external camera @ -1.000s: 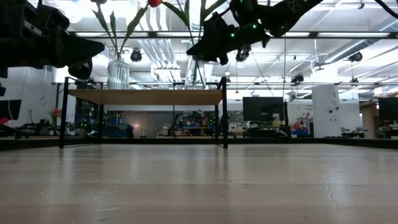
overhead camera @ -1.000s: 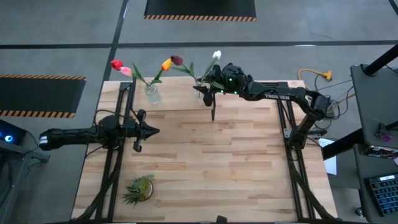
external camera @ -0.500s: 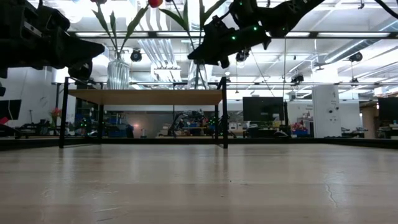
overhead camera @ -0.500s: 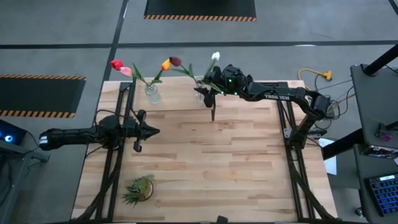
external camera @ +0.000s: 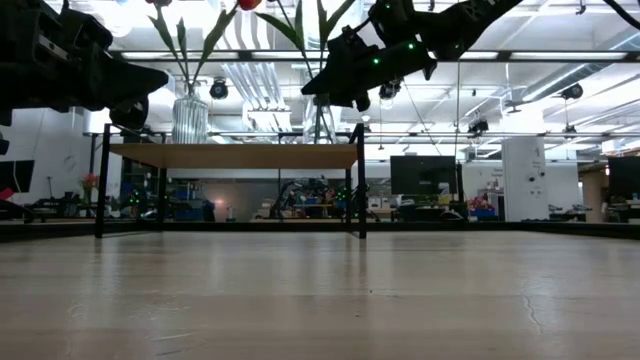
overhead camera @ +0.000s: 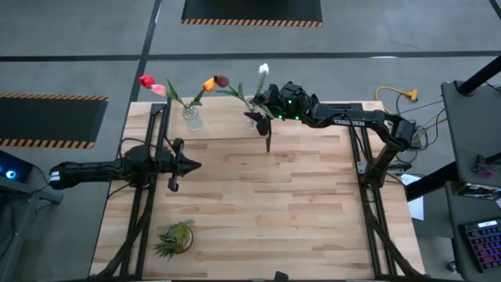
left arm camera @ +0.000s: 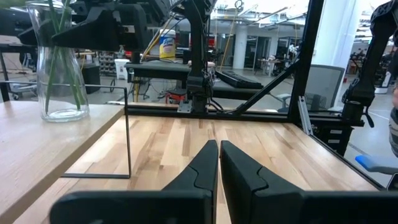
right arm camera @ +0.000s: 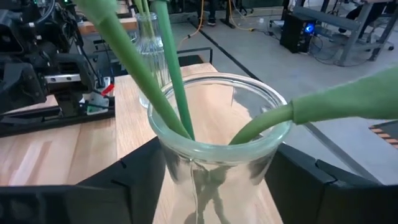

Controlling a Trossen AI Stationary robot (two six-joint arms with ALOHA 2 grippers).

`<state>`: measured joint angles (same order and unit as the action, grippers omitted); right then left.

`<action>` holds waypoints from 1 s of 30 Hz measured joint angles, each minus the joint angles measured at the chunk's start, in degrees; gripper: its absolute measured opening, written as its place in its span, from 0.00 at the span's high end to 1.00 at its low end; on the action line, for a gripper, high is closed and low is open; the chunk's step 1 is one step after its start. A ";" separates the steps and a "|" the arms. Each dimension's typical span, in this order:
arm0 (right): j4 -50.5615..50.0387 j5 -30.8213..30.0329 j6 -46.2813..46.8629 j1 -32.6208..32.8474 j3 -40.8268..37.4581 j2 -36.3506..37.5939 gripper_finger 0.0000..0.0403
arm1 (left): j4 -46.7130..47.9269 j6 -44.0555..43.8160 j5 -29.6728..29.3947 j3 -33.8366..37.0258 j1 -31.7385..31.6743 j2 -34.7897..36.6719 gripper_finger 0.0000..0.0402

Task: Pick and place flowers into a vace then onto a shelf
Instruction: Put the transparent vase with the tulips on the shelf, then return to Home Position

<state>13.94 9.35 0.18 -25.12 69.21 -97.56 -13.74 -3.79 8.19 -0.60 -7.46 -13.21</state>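
Observation:
A clear glass vase [right arm camera: 214, 118] holds two green-stemmed tulips, maroon [overhead camera: 222, 78] and white [overhead camera: 264, 69]. My right gripper [overhead camera: 261, 110] is opening around it at the right end of the shelf [external camera: 230, 155], a pale board on thin black legs at the table's far side. A second ribbed vase [overhead camera: 190, 117] with the red, pink and orange tulips stands by its base on the shelf's left part [external camera: 190, 120]. My left gripper [left arm camera: 217, 168] is shut on nothing and hovers near the table's left side [overhead camera: 188, 164]. My right gripper is opening around the vase's body just below the rim [right arm camera: 186, 155], one finger [right arm camera: 134, 186] on each outer side of the glass. The fingers come in level from the table's right. The vase stays upright, and its base [left arm camera: 59, 117] appears to sit on the shelf board.
A short spiky green tuft plant [overhead camera: 174, 239] sits near the table's near left corner. Black frame posts [overhead camera: 364, 157] stand at both sides of the table. The wide planked top [overhead camera: 274, 211] lies between the shelf and the near edge.
The white tulip's head has swung a little toward the table's left, as the vase turned or shifted slightly in my right gripper. The left arm has kept still.

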 joint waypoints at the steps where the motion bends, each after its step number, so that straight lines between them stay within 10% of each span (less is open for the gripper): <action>1: -0.12 -0.10 -0.22 0.00 0.00 0.11 0.39 | 0.02 0.01 0.00 0.02 0.00 0.00 1.00; 12: -5.63 0.37 -5.59 -0.01 -4.08 8.07 0.28 | 0.31 0.02 0.00 0.00 0.01 0.01 1.00; 30: 10.03 8.46 -3.37 4.00 -45.08 38.05 0.30 | 0.28 0.22 -0.75 0.00 0.00 0.04 1.00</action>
<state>23.97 17.81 -3.19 -21.13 24.13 -59.51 -13.45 -3.57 7.44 -0.60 -7.46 -13.17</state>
